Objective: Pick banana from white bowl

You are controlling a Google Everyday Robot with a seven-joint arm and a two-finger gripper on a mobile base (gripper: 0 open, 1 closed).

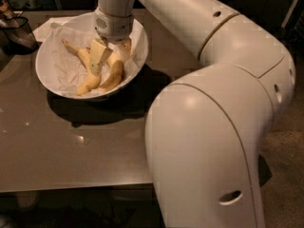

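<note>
The white bowl (pixel 52 82), lined with crumpled white paper, stands at the far left of the brown table. Two bananas lie in it. The plumper, curved banana (pixel 114 74) lies on the right. A slimmer banana (pixel 81 61) with a long thin stem lies to its left. My gripper (pixel 111 51) reaches down into the bowl from above. It is open, with one finger (pixel 97 56) between the two bananas and the other at the plump banana's far side. The banana's upper end is hidden under the wrist.
A small dark mesh basket (pixel 18 31) stands at the table's far left corner. White paper (pixel 47 27) lies behind the bowl. My bulky arm (pixel 213 127) fills the right side of the view. The table's front edge (pixel 71 186) runs along the bottom.
</note>
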